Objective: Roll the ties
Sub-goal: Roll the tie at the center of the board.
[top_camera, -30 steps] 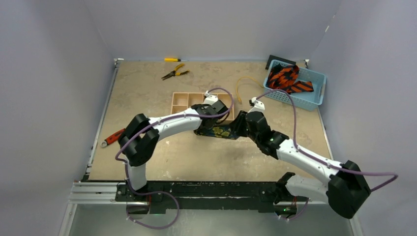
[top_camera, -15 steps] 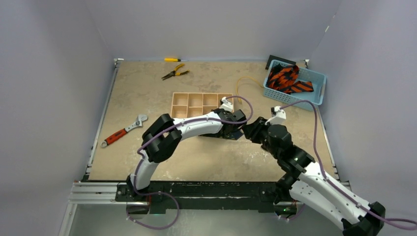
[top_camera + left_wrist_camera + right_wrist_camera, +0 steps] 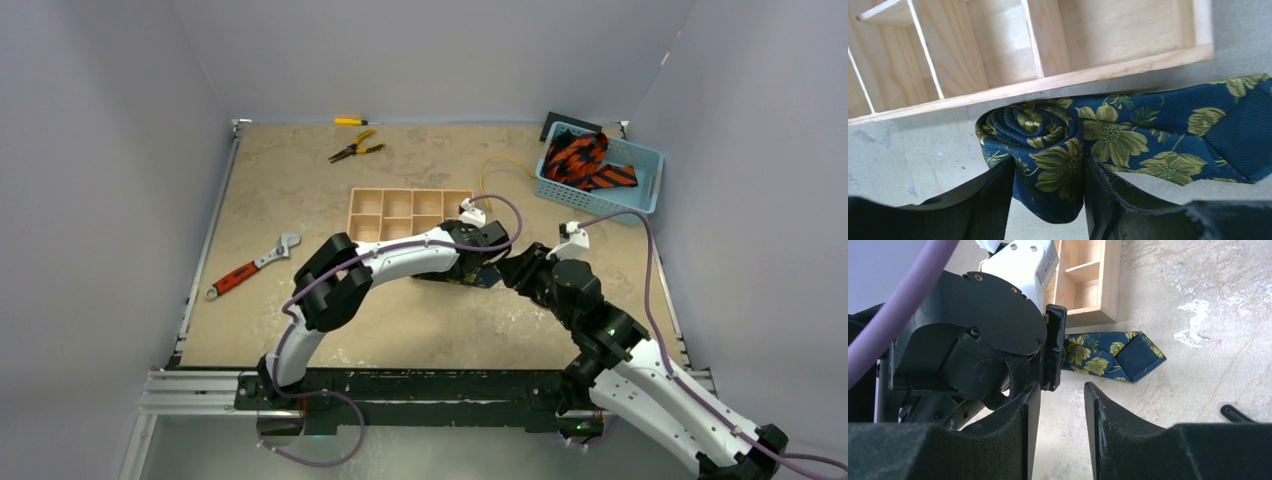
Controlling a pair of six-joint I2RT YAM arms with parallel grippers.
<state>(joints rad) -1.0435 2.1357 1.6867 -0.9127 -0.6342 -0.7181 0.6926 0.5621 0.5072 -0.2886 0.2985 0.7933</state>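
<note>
Off the tray's (image 3: 1098,62) 5 o'clock corner, my left gripper (image 3: 1048,167) was releasing the tie (image 3: 1128,135), coiled further toward 3 o'clock than a second before; only its tip lay flat. My right gripper (image 3: 1060,390) hung parted, empty.

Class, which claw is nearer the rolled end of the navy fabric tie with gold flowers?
Left. The left claw straddles the rolled end of the tie; the right claw hangs open nearby, off it.

Table (image 3: 300,200) holds tie (image 3: 1128,135), tray (image 3: 400,212), basket (image 3: 600,208), wrench (image 3: 250,268), pliers (image 3: 355,149), perhaps cord (image 3: 486,180).
</note>
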